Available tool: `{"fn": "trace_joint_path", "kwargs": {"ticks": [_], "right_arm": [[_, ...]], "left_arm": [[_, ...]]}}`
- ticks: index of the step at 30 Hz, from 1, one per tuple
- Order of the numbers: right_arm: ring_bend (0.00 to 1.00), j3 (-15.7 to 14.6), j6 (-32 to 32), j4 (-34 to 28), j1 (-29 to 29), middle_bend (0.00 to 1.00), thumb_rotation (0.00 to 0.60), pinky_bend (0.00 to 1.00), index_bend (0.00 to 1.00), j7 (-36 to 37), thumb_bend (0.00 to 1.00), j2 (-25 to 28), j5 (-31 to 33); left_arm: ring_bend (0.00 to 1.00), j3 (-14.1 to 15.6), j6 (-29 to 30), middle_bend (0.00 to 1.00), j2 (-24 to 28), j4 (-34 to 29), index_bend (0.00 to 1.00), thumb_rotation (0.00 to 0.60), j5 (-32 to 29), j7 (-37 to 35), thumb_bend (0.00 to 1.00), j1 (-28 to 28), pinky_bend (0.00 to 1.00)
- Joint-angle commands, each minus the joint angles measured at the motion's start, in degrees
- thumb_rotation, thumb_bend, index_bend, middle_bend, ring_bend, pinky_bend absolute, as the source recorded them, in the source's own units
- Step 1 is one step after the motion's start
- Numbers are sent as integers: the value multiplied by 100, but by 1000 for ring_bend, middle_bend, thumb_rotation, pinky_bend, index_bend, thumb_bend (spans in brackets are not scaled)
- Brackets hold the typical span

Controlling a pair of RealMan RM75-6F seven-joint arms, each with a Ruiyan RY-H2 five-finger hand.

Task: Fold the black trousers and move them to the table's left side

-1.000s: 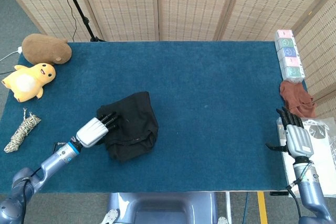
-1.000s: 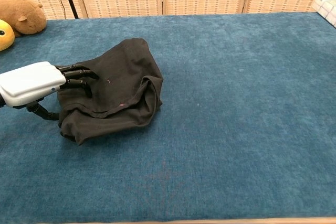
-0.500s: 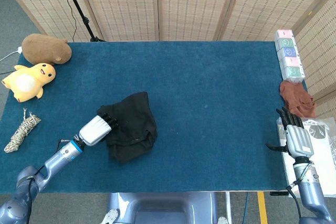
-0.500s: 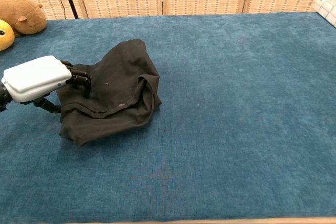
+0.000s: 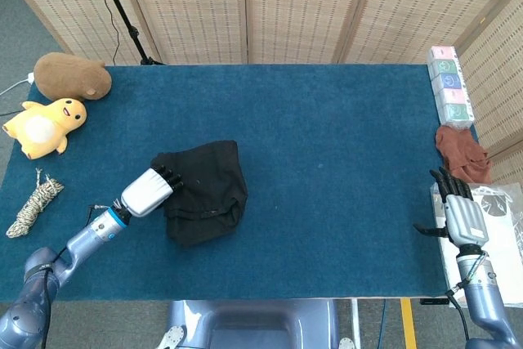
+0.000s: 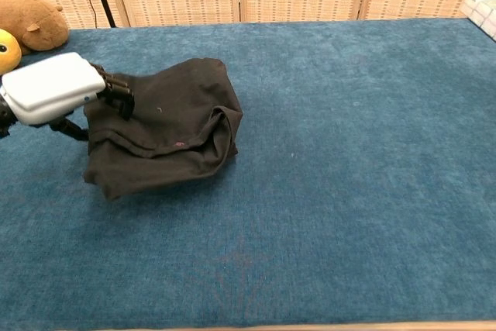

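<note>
The black trousers lie in a loosely folded bundle left of the table's middle. My left hand is at the bundle's left edge. Its dark fingers curl over the top of the fabric and its thumb sits underneath, so it grips that edge, which looks slightly raised. My right hand hovers over the table's right end with its fingers straight and apart, holding nothing. The chest view does not show it.
A brown plush, a yellow duck plush and a coil of rope occupy the table's left end. Stacked tissue packs and a brown cloth sit at the right edge, a plastic bag beside it.
My left hand has closed on the trousers' left edge and moved up. The bundle has shifted slightly with it. The right hand has stayed still.
</note>
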Motion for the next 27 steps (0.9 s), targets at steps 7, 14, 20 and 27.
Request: {"fn": "trace_joint_path", "kwargs": {"ticks": [7,14,20,27], "right_arm": [[0,-8,35,-47,-4,0,600,0,6,-7,0,5,-42],[0,-21,59,-91,-10,0,600,0,6,-11,0,14,-80],[0,-32,46,-100,3,0,600,0,6,-10,0,11,-110],[0,-73,-66,-68,61,0,600,0,6,-28,0,-39,-139]], "left_arm": [[625,-295,322,678,389,-60,755,600,-255,-44,1000,-179,507],[633,-568,560,685,846,-165,766,600,-545,-130,1000,-66,514],[633,-718,819,686,1339,-261,766,600,-806,-385,1000,503,514],[628,-627,957,686,1854,-381,766,600,-900,-822,1000,1366,514]]}}
